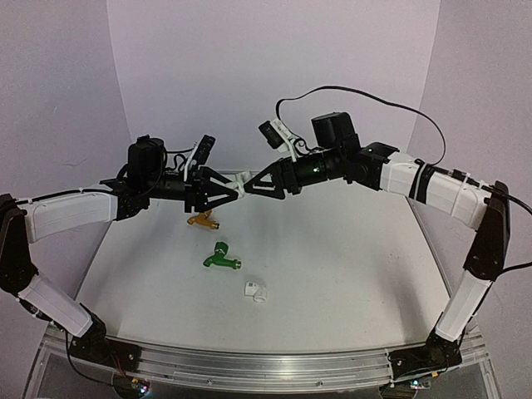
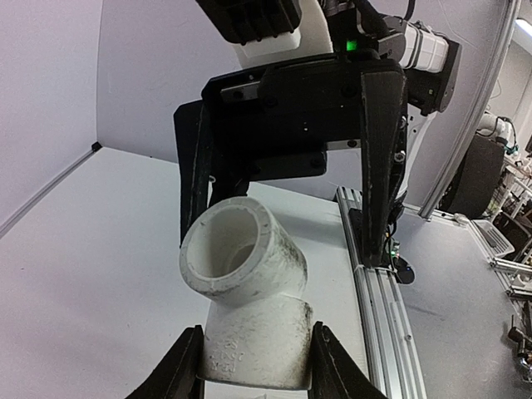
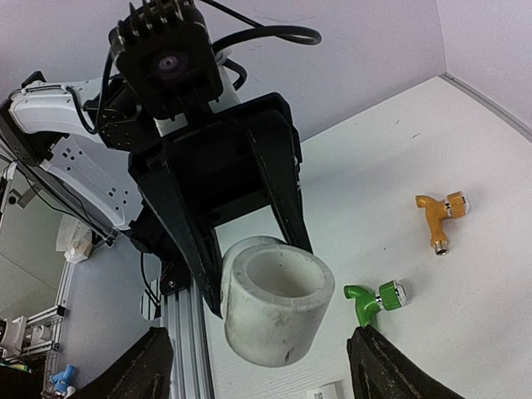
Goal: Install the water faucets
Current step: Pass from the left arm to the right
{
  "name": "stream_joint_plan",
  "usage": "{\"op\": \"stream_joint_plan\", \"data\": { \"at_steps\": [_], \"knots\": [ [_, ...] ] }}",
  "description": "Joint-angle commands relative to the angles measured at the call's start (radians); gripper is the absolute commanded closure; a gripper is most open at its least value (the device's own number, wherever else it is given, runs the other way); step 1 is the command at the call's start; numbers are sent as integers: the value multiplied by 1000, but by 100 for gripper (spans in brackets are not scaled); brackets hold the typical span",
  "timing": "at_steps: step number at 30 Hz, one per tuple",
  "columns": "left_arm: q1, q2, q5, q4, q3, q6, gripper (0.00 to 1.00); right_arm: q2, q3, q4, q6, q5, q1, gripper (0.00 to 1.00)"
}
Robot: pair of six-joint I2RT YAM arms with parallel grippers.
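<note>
The left gripper (image 1: 236,189) clamps a white elbow fitting (image 2: 249,299) aloft, the right gripper (image 1: 248,185) gapes wide, so handing over the fitting looks next.

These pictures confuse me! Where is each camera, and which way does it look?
Top: above, behind the arms, looking down at the table; both arms show.
Left wrist: faces the right gripper; own fingers grip the white pipe.
Right wrist: faces the left gripper; own open fingers show.
Both wrist views share the pipe; top and right wrist share the green faucet.
</note>
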Motion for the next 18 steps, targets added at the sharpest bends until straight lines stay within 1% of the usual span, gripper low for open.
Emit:
{"op": "stream_joint_plan", "data": {
  "at_steps": [1, 3, 8, 10, 13, 18],
  "knots": [
    [-1, -22, 33, 13, 63, 50, 100, 40, 85, 0, 13, -17, 16, 33],
    [-2, -21, 33, 13, 65, 51, 100, 61, 104, 1, 22, -38, 18, 39],
    [-2, -28, 38, 13, 60, 61, 100, 95, 130, 1, 41, -73, 24, 49],
    [-2, -31, 38, 13, 58, 66, 100, 108, 134, 1, 46, -99, 26, 49],
    [-2, -32, 45, 13, 55, 72, 100, 119, 141, 1, 49, -148, 26, 45],
    [-1, -33, 60, 0, 61, 81, 100, 123, 141, 1, 49, -169, 26, 50]
  ]
}}
